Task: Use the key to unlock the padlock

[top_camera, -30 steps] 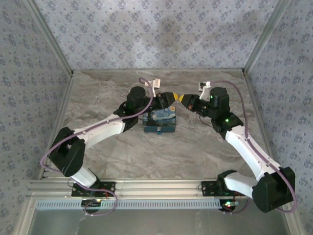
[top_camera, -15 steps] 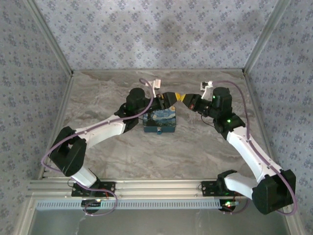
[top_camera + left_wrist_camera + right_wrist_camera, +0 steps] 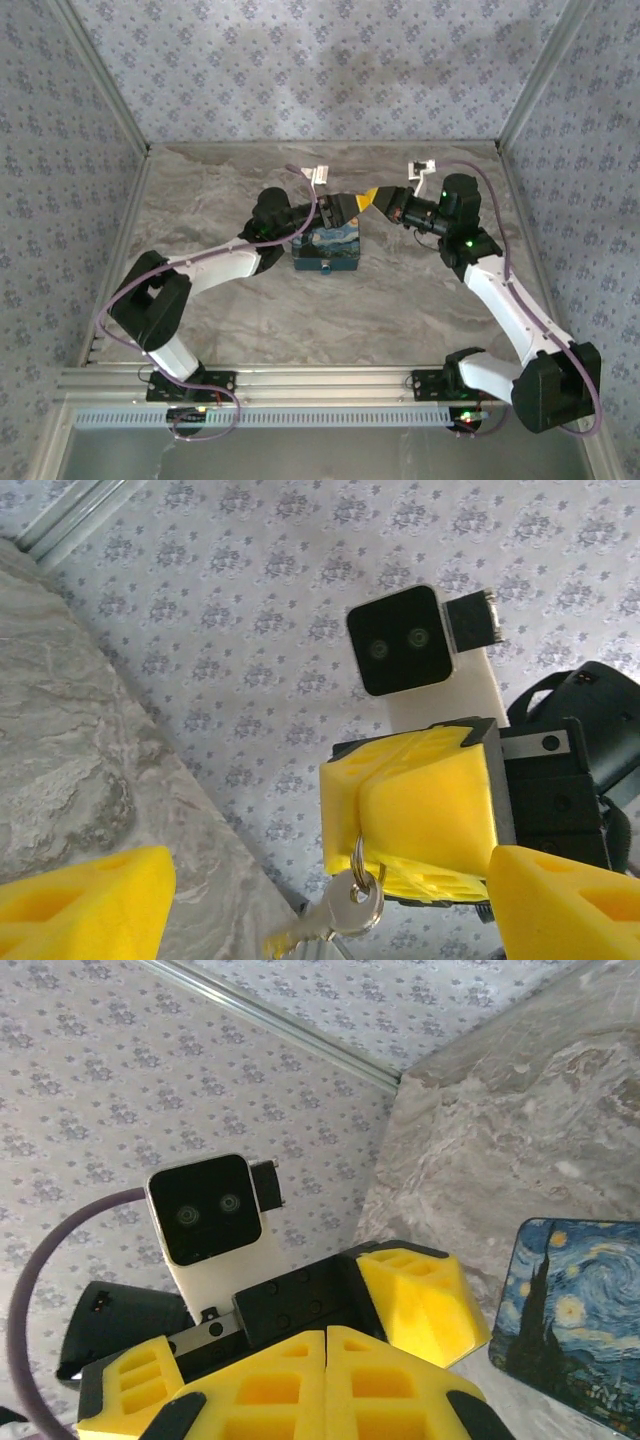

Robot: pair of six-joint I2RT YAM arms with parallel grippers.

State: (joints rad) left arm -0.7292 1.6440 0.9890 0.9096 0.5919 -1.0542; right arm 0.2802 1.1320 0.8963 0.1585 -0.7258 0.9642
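Grey marble-pattern table; floral wallpaper walls. Starry Night box at centre. Right gripper clenched on the ring of the key, which dangles before the left gripper, jaws spread. Since a second ago: right gripper slightly higher; box unmoved.

You've got bright yellow on the right gripper, a silver key, a swirling blue-and-yellow Starry Night print on the box, a grey-marbled table and pale blue-grey floral walls.
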